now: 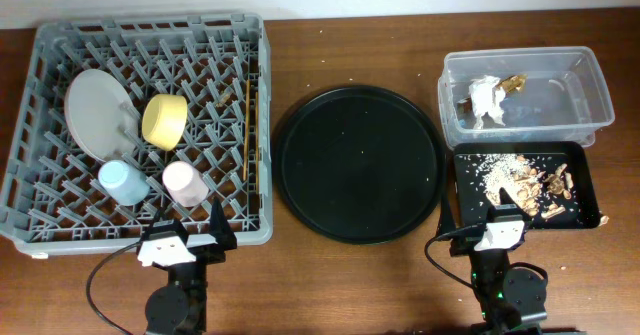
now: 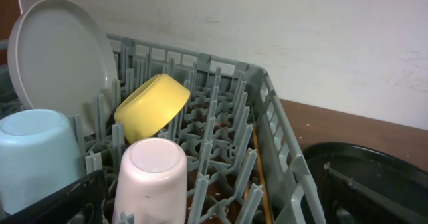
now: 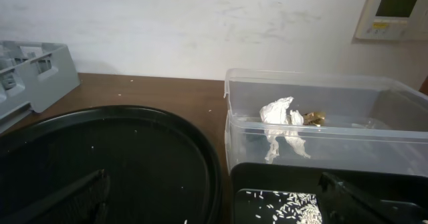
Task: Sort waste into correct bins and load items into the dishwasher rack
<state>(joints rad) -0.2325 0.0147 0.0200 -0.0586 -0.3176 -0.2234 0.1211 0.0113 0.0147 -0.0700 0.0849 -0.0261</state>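
Note:
The grey dishwasher rack (image 1: 150, 23) at the left holds the pale plate (image 1: 98, 113) on edge, the yellow bowl (image 1: 165, 120), the blue cup (image 1: 123, 182) and pink cup (image 1: 185, 184) upside down, and the chopsticks (image 1: 250, 125) lying along its right side. The clear tub (image 1: 600, 90) holds the white napkin (image 1: 488, 100) and gold-brown scrap (image 1: 515, 82). The black rectangular tray (image 1: 590, 175) holds beige crumbs (image 1: 520, 180). My left gripper (image 1: 205, 233) is open and empty at the rack's front edge, facing the pink cup (image 2: 150, 180). My right gripper (image 1: 490, 215) is open and empty at the rectangular tray's front edge (image 3: 281, 177).
A large round black tray (image 1: 360, 165) with a few specks lies between the rack and the bins. The tub stands directly behind the rectangular tray. A white wall runs along the table's far edge.

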